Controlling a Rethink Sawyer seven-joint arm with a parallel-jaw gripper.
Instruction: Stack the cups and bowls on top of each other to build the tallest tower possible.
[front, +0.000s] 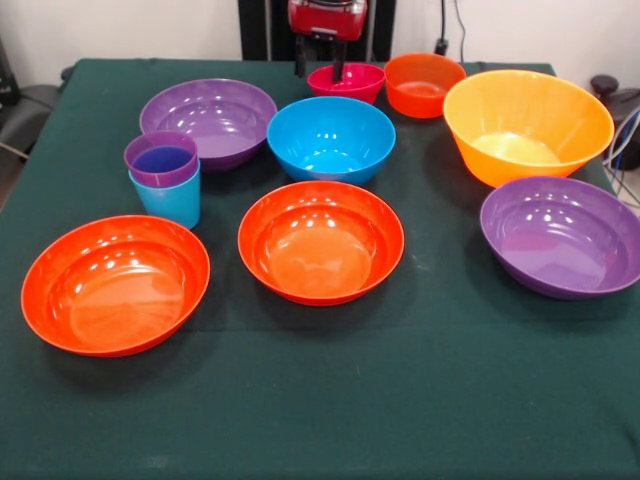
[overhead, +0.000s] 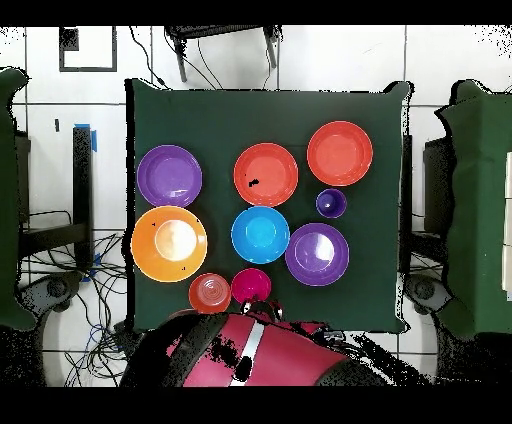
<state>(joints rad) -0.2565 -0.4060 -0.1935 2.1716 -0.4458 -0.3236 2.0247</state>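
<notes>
Gripper (front: 322, 68) hangs at table's far edge, directly over the small pink bowl (front: 346, 82); jaws parted, empty, one finger outside the rim on the cups' side, other dipping inside, i.e. straddling the bowl wall. Bowl is round, so no long axis to align w/. Tower so far: purple cup (front: 161, 158) nested in light blue cup (front: 168, 196), standing well away from pink bowl, beyond the medium blue bowl (front: 331, 138) and beside a wide purple bowl (front: 208, 120). Judgement: next is pinch on rim, lift, carry to cups.

Purple cup (front: 161, 159) in light blue cup (front: 170, 199); pink bowl (front: 346, 81), yellow-orange bowl (front: 527, 125), dark green table (front: 400, 400).
</notes>
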